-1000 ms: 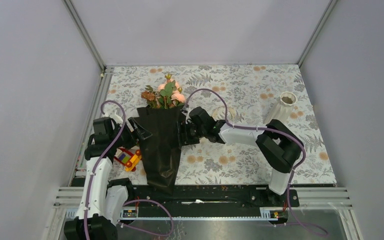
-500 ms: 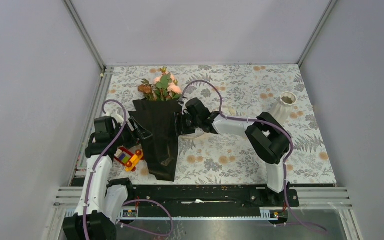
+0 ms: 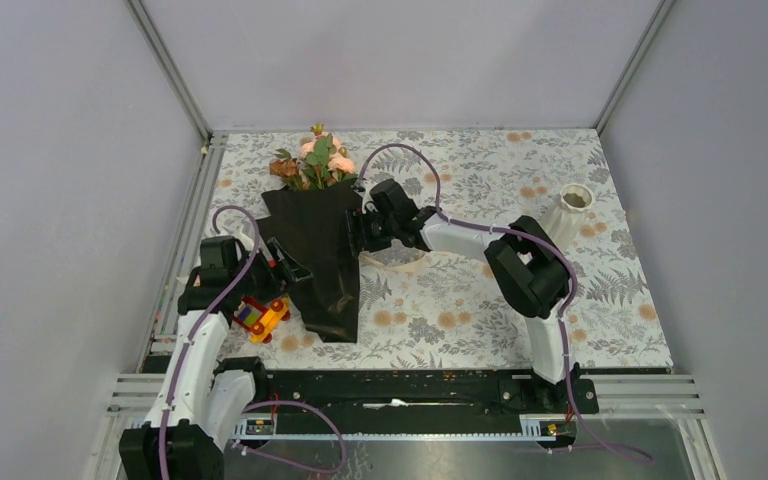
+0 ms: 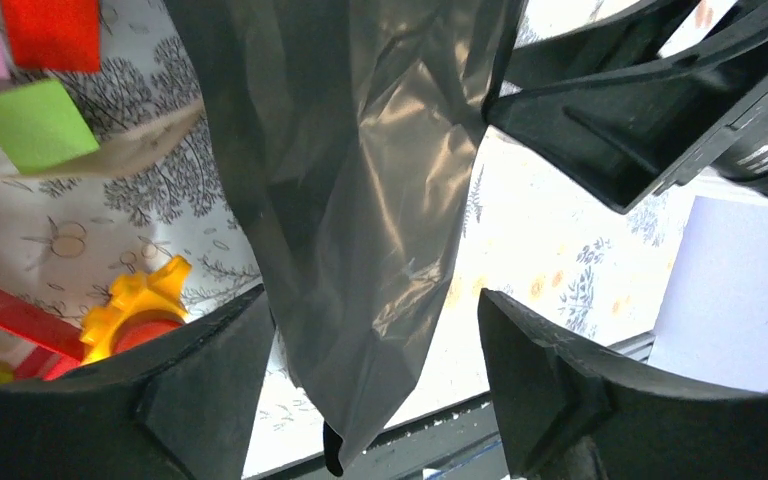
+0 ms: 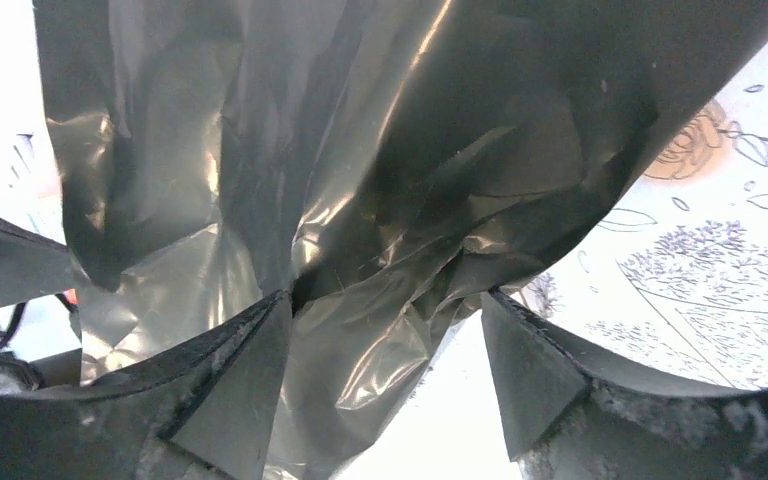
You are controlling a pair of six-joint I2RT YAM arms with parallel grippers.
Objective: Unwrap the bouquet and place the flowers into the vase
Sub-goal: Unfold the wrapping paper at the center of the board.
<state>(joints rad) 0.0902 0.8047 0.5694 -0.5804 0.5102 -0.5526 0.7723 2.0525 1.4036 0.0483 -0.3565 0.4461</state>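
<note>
**A:** Where does the bouquet (image 3: 322, 250) lie?

**B:** Left of centre on the bench (image 3: 480, 300). The long axis runs near to far, with the flowers (image 3: 315, 165) at the far end and the pointed tail near.

**A:** Tools?

**B:** They flank it across that axis. The left tool (image 3: 295, 272) is at the left edge, low on the cone. Its jaws are wide and the black wrap hangs between them against one finger (image 4: 210, 380), clear of the other. Nothing is held. The right tool (image 3: 355, 225) is at the right edge, closer to the mouth. Its jaws are also wide and the wrap fills the gap to both fingers (image 5: 240, 390). I cannot tell whether it is pinched.

**A:** Vase (image 3: 570, 212)?

**B:** Far right, upright, well apart from the bouquet, on the right arm's side. The wrap likely has to open sideways first.
</note>
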